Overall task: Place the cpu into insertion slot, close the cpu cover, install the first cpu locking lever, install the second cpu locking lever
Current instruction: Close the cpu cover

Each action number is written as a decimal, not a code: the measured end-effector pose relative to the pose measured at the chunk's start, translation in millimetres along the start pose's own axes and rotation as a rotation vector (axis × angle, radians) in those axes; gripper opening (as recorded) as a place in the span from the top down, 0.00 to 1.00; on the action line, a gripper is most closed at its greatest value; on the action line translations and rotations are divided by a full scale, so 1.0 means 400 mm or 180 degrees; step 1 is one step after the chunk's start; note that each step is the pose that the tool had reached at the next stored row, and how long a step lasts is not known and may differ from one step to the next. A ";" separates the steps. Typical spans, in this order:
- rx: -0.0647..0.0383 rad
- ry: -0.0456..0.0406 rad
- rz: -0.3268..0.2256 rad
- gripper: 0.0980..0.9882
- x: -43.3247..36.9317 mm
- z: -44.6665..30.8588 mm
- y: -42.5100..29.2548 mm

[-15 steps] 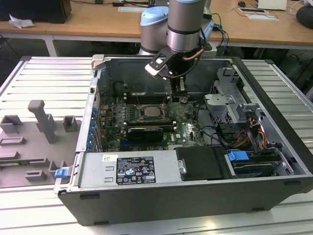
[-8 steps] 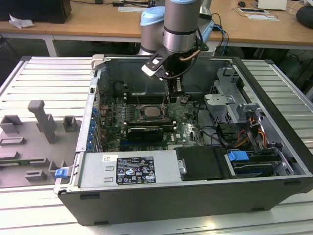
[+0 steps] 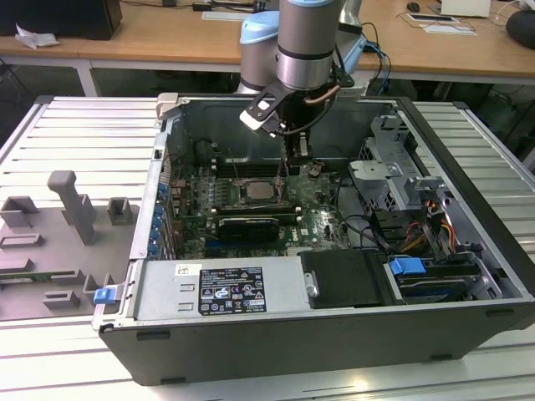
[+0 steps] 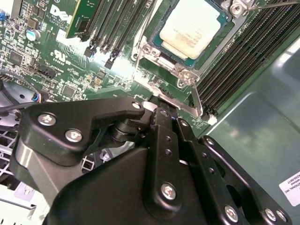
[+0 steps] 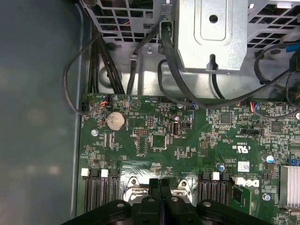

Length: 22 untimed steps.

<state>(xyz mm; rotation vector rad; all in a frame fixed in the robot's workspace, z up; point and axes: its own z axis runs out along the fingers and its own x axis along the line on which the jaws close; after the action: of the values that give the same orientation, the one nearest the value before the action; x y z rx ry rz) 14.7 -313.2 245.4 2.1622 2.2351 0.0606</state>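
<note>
Grey slatted table (image 3: 84,134), wooden desks (image 3: 184,38) behind, bears case (image 3: 334,351) holding cpu (image 4: 194,26).

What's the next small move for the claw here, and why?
Probably press the shut claw gently against the raised cpu cover beside its tips to fold it down onto the cpu. The cpu already sits in the socket with the cpu cover still standing open beside it, so closing that comes before latching.

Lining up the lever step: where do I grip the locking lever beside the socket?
Probably its free bent end, where the locking lever sticks out past the cpu cover toward the memory slots. Come from above, pinching across the thin bar.
</note>
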 end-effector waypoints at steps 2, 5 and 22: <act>0.0000 0.0000 0.0000 1.00 0.000 0.000 -0.002; 0.0000 0.0000 0.0000 1.00 0.000 0.000 -0.004; 0.0000 0.0000 0.0000 1.00 0.002 0.005 -0.051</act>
<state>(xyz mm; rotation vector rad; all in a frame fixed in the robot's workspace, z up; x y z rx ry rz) -5.6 -313.3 242.2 2.1620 2.2352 0.0605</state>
